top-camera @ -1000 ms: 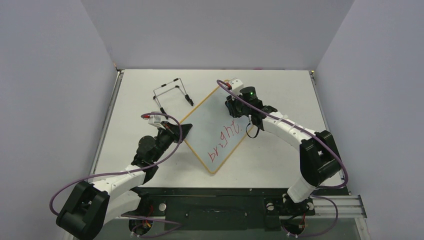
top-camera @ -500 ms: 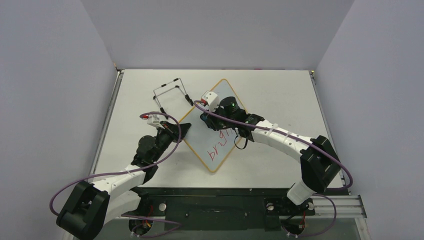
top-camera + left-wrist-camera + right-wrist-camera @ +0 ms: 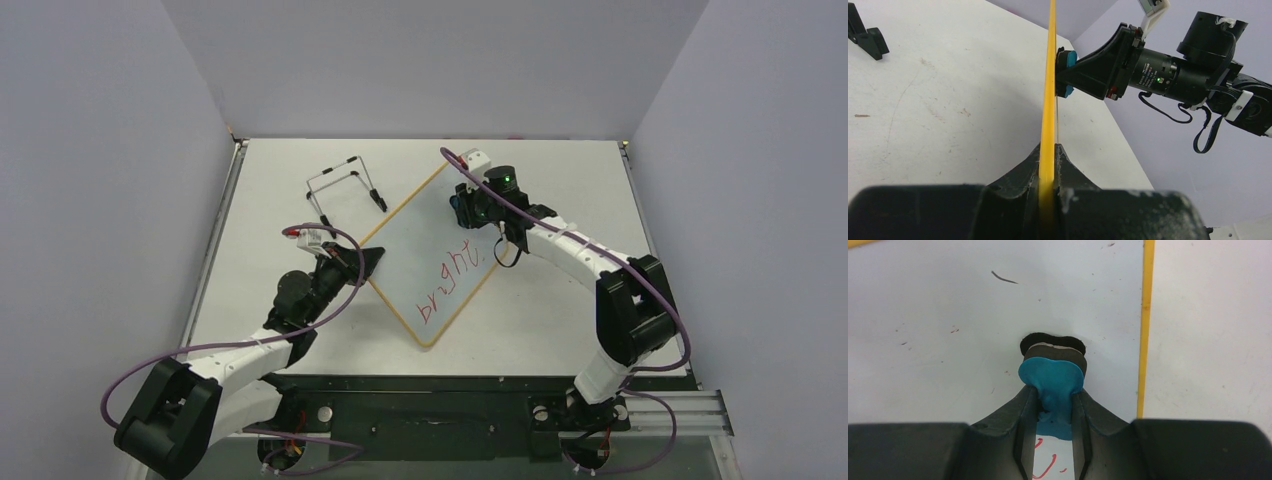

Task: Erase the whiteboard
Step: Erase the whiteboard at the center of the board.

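Observation:
The whiteboard (image 3: 420,240) is held tilted off the table, one corner pointing away from me, with red handwriting (image 3: 450,280) on its near half. My left gripper (image 3: 372,262) is shut on the board's left edge; in the left wrist view the yellow frame (image 3: 1049,75) runs straight up from between its jaws (image 3: 1050,147). My right gripper (image 3: 462,205) is shut on a blue eraser (image 3: 1052,375), whose dark pad presses on the white face (image 3: 948,315) near the far corner. The eraser (image 3: 1069,60) meets the board from the right. Red strokes (image 3: 1045,467) show just in front of it.
A thin silver wire stand (image 3: 345,185) lies on the table (image 3: 560,170) beyond the board's left edge; one of its feet (image 3: 868,37) shows in the left wrist view. Grey walls close the table in on three sides.
My right gripper swept the eraser left across the board's upper part, then came back to the far corner. The left arm and the board stayed put.

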